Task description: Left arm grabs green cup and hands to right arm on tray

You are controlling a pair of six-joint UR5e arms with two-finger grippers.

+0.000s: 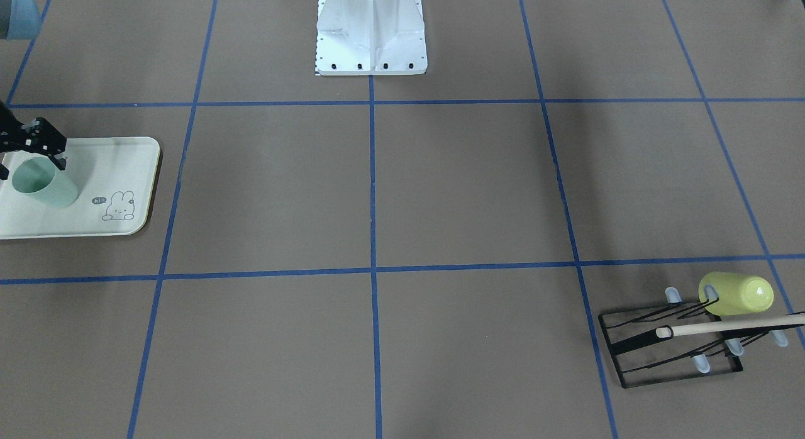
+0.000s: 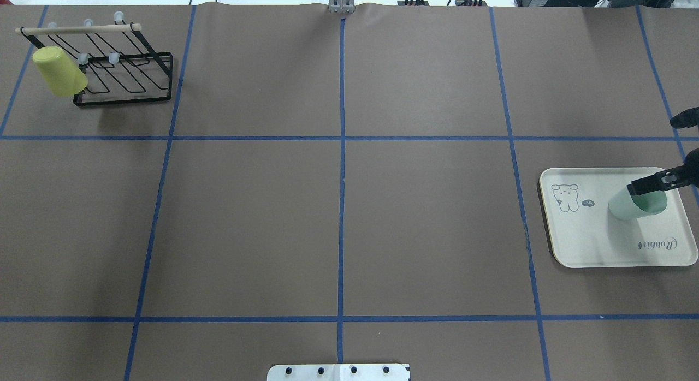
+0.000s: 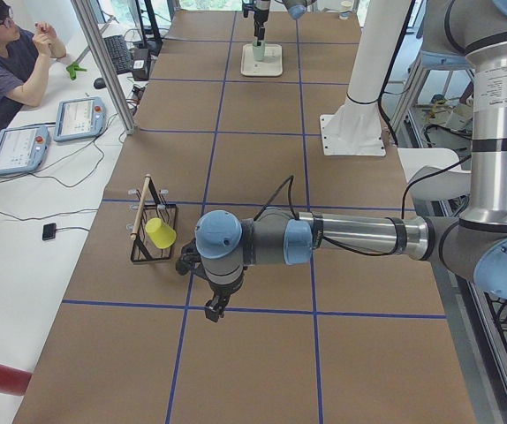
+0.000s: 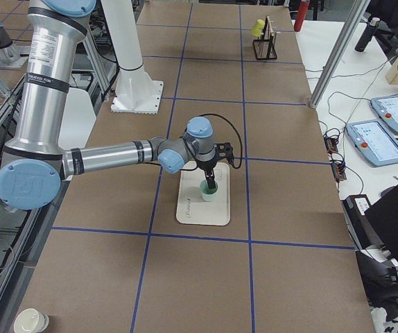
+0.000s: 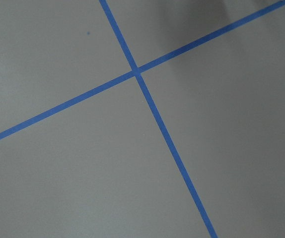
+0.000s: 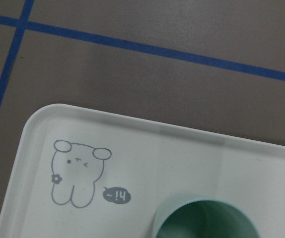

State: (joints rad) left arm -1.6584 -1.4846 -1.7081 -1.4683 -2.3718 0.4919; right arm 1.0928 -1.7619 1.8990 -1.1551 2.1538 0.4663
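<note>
The pale mint-green cup stands upright on the cream tray at the table's end on my right. It also shows in the overhead view and the right wrist view. My right gripper hangs over the cup's mouth, one finger on each side of the rim, open, with a small gap at the cup wall. My left gripper shows only in the exterior left view, high over bare table far from the cup. It is open.
A black wire rack with a wooden bar stands at the far left corner. A yellow-green cup hangs upended on it. The white robot base is at the table's middle edge. An operator sits beside the table.
</note>
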